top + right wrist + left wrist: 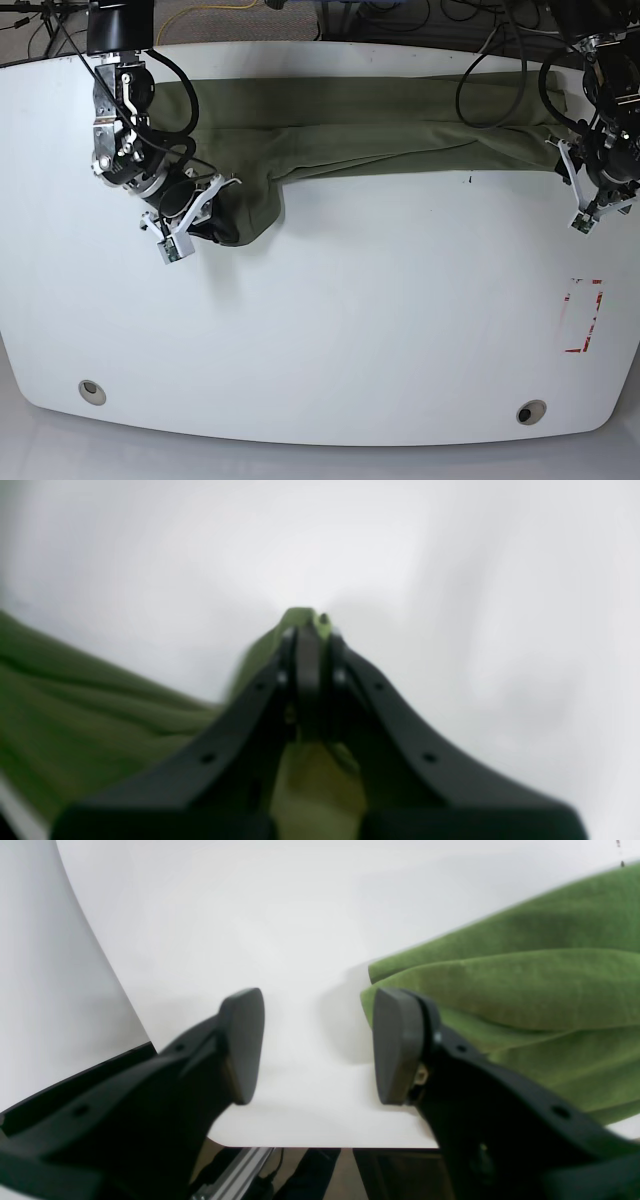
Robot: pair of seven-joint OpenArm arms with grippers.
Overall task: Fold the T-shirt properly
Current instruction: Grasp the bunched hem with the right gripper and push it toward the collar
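Setting: robotics lab bench. Evidence: a large white table (320, 330) with rounded corners and round holes near its front edge; two black arms mounted at the far corners, with exposed motors and brackets; loose black cables (420, 20) bundled on the floor behind the table; a red outlined rectangle (583, 316) marked on the tabletop; an aluminium frame rail (235, 1175) under the table edge in the left wrist view.

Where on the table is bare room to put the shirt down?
Free: the wide white table in front of the T-shirt, between both arms. Crowded: the far edge, under the cloth, and beside the right gripper.
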